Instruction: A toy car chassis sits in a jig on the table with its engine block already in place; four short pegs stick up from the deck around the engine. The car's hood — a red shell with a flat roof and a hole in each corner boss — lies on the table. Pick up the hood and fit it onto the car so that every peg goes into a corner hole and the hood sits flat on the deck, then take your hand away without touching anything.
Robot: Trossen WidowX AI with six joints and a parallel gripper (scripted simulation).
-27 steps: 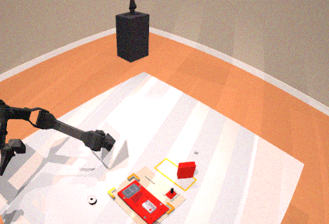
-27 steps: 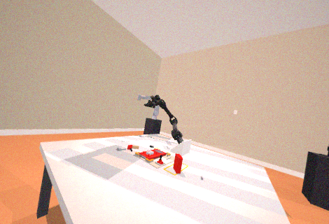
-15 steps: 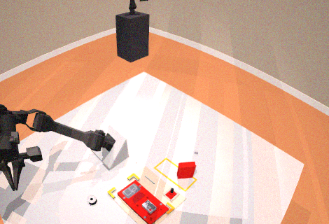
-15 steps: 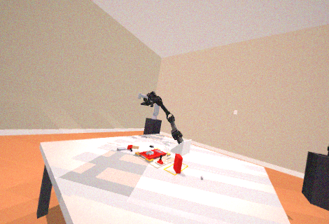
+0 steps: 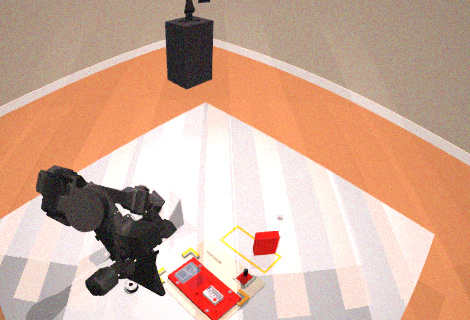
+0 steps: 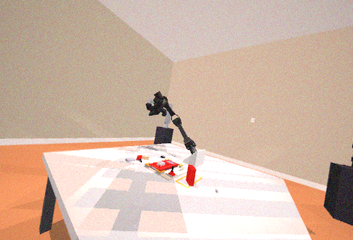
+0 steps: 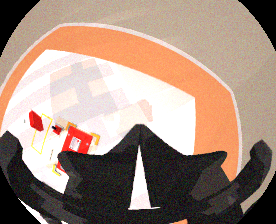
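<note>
The chassis [image 5: 194,289] [image 6: 158,169] [image 7: 79,135] sits in the cream jig [image 5: 220,266], its long red deck upward. A grey block [image 5: 186,271] is on one end of the deck; the pegs are too small to make out. A red boxy part [image 5: 265,244] [image 6: 191,175] [image 7: 36,121], which looks like the hood, stands upright on the table within the yellow outline [image 5: 243,256] [image 7: 37,150]. Its corner holes do not show. My gripper [image 5: 162,293] [image 7: 139,127] is shut and empty, raised above the table, well away from the red part.
A small red piece with a black post [image 5: 243,280] [image 6: 172,173] [image 7: 56,130] is beside the chassis. A white round piece [image 5: 131,286] lies near the arm. A tiny pale cube [image 5: 280,217] is beyond the outline. Another red piece [image 6: 140,157] lies behind the jig.
</note>
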